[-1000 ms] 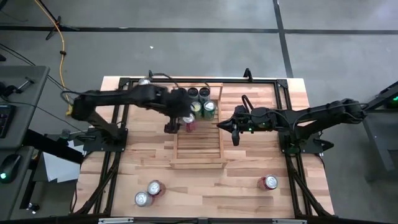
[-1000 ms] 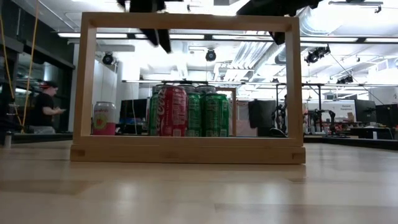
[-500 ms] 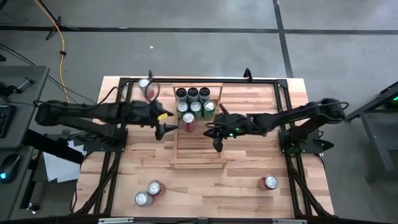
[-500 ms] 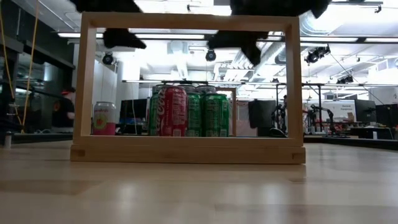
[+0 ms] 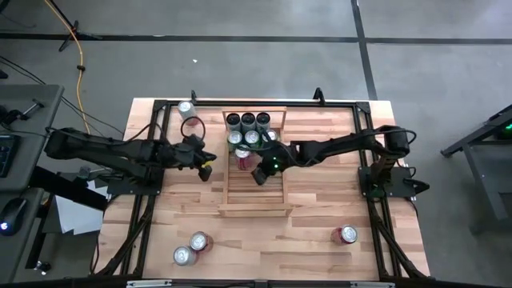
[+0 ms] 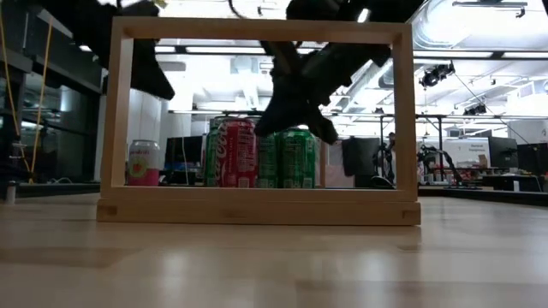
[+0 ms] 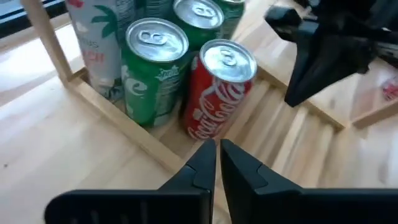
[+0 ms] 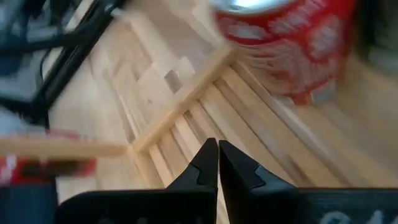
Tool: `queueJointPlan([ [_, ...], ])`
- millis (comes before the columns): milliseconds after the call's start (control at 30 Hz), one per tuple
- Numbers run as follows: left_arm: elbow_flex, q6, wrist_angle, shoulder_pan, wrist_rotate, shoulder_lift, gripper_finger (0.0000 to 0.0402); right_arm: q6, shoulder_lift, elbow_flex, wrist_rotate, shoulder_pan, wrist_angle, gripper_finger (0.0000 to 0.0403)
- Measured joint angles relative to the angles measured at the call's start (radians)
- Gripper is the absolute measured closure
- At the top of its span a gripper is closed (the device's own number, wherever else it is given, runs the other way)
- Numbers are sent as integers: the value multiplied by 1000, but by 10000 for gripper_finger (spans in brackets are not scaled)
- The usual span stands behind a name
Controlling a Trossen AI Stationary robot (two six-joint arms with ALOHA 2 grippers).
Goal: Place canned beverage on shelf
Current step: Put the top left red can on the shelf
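I am holding my left gripper (image 5: 206, 168) pressed together and empty just outside the shelf (image 5: 254, 204), beside its side rail; my right gripper (image 5: 260, 175), fingers likewise pressed together and holding nothing, is hanging over the slats. The red can (image 5: 242, 154) is standing upright inside the shelf, between the two grippers and just ahead of both, touching the green can (image 7: 155, 68) in the row behind. The shelf seems to be holding seven cans, though the back ones are partly hidden. Two loose cans (image 5: 192, 247) are standing close together on the table, nearer my left arm
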Motion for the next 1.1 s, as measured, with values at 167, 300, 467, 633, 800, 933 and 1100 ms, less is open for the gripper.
queueJointPlan([
  [167, 1, -43, -69, 0, -23, 63, 398, 224, 18, 2, 105, 1, -27, 403],
  [300, 1, -66, -83, 0, -45, 122, 399, 339, 17, 2, 222, 16, -58, 403],
  [467, 1, -63, -71, 0, -68, 220, 401, 402, 58, 2, 263, 11, -44, 403],
  [633, 1, -66, -45, 0, -61, 323, 401, 455, 108, 2, 278, 9, -20, 403],
  [800, 1, -98, -18, 0, -60, 409, 401, 478, 134, 2, 300, 10, 57, 403],
  [933, 0, -112, -1, -2, -61, 460, 401, 495, 134, 2, 370, 10, 57, 403],
  [1100, 0, -155, 27, -6, -61, 514, 401, 495, 137, 2, 382, 9, 73, 403],
])
